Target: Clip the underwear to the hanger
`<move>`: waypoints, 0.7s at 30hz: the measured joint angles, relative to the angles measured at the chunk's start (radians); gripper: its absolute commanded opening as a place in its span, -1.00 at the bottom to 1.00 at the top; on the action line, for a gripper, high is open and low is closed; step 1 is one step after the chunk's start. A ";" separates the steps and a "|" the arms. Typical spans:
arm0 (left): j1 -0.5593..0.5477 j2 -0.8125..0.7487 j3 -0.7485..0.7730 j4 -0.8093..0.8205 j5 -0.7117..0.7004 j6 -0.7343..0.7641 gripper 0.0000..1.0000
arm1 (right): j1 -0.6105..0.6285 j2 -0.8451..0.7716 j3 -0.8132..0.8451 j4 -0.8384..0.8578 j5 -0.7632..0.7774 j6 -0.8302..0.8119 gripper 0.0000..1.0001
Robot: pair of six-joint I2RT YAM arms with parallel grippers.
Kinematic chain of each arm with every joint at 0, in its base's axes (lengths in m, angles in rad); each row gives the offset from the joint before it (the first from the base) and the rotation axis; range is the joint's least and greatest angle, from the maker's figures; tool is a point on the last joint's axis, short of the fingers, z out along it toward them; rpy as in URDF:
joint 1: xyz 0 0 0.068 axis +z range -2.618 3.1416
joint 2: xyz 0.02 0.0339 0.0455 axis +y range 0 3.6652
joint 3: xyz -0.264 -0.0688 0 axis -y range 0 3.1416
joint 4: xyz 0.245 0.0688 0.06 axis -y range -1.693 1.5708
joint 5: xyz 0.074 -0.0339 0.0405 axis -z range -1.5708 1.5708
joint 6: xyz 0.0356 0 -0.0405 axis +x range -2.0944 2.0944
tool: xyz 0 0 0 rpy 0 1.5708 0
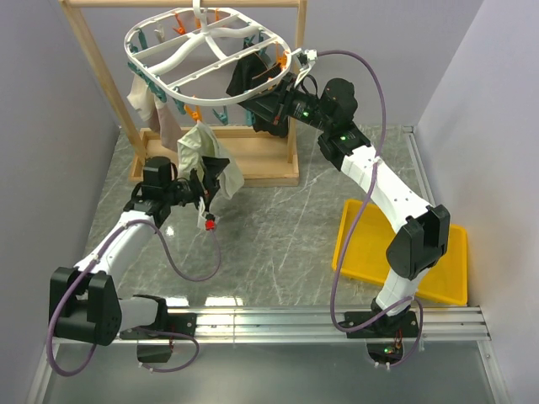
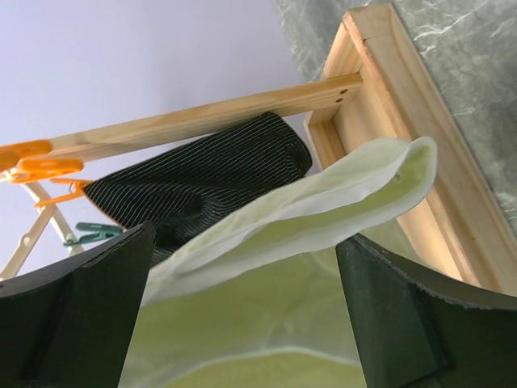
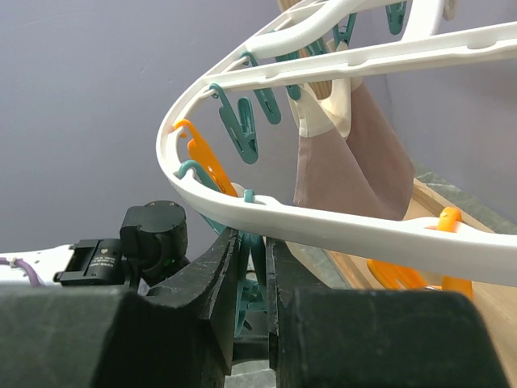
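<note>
- Tabletop [image 1: 278, 227]: grey marble; carries the wooden rack [image 1: 261, 160] at the rear and a yellow tray [image 1: 362, 244] on the right.
- Hanger [image 1: 205, 34]: white frame hung from the rack's top bar, ringed with teal and orange clips.
- Right gripper [image 3: 252, 242]: raised to the hanger's right rim, jaws clamped on a teal clip [image 3: 257, 279] below it.
- Left gripper [image 1: 202, 195]: jaws wide apart, cloth lying between them.
- Underwear [image 1: 202, 151]: pale cream, hanging below the hanger's near rim; an orange clip holds it.
- Black garment [image 1: 246, 77]: hangs beside the right gripper.
</note>
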 measured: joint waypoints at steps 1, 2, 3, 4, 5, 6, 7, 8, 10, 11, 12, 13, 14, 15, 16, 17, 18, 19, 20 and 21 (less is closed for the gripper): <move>-0.009 0.002 0.000 -0.002 -0.012 0.000 0.98 | 0.000 0.000 0.000 0.000 0.000 0.000 -1.00; -0.017 0.002 0.000 -0.005 -0.024 0.000 0.97 | 0.000 0.000 0.000 0.000 0.000 0.001 -1.00; -0.026 0.003 0.000 -0.008 -0.037 0.000 0.96 | 0.000 0.000 0.000 0.000 0.000 0.001 -1.00; -0.033 0.005 0.000 -0.011 -0.050 0.000 0.94 | 0.000 0.000 0.000 0.000 0.000 0.002 -1.00; -0.040 0.010 0.001 -0.015 -0.066 0.000 0.93 | 0.000 0.000 0.000 0.000 0.000 0.003 -1.00; -0.048 0.016 0.002 -0.017 -0.082 0.000 0.93 | 0.000 0.000 0.000 0.000 0.000 0.003 -1.00; -0.055 0.024 0.002 -0.018 -0.102 0.000 0.91 | 0.000 0.000 0.000 0.000 0.000 0.003 -1.00; -0.062 0.034 0.003 -0.017 -0.124 0.000 0.89 | 0.000 0.000 0.000 0.000 0.000 0.003 -1.00; -0.074 0.052 0.003 -0.017 -0.161 0.000 0.79 | 0.000 0.000 0.000 0.000 0.000 0.003 -1.00; -0.080 0.062 0.003 -0.016 -0.181 0.000 0.74 | 0.000 0.000 0.000 0.000 0.000 0.003 -1.00; -0.086 0.072 0.003 -0.016 -0.198 0.002 0.63 | 0.000 0.000 0.000 0.000 0.000 0.003 -1.00; -0.091 0.082 0.003 -0.014 -0.209 0.003 0.37 | 0.000 0.000 0.000 0.000 0.000 0.003 -1.00; -0.095 0.090 0.003 -0.012 -0.220 0.001 0.26 | 0.000 0.000 0.000 0.000 0.000 0.003 -1.00; -0.098 0.098 0.003 -0.007 -0.229 0.003 0.14 | 0.000 0.000 0.000 0.001 0.000 0.003 -1.00; -0.101 0.105 0.003 0.001 -0.233 0.004 -0.02 | 0.000 0.000 0.000 0.001 0.000 0.003 -1.00; -0.103 0.109 0.003 0.008 -0.236 0.005 -0.09 | 0.000 0.000 0.000 0.001 0.000 0.003 -1.00; -0.106 0.113 0.005 0.013 -0.240 0.006 -0.14 | 0.000 0.000 0.000 0.001 0.000 0.003 -1.00; -0.108 0.114 0.008 0.018 -0.243 0.007 -0.23 | 0.000 0.000 0.000 0.001 0.000 0.003 -1.00; -0.110 0.115 0.011 0.023 -0.247 0.007 -0.28 | 0.000 0.000 0.000 0.002 0.000 0.003 -1.00; -0.111 0.115 0.016 0.029 -0.249 0.006 -0.38 | 0.000 0.000 0.000 0.002 0.000 0.003 -1.00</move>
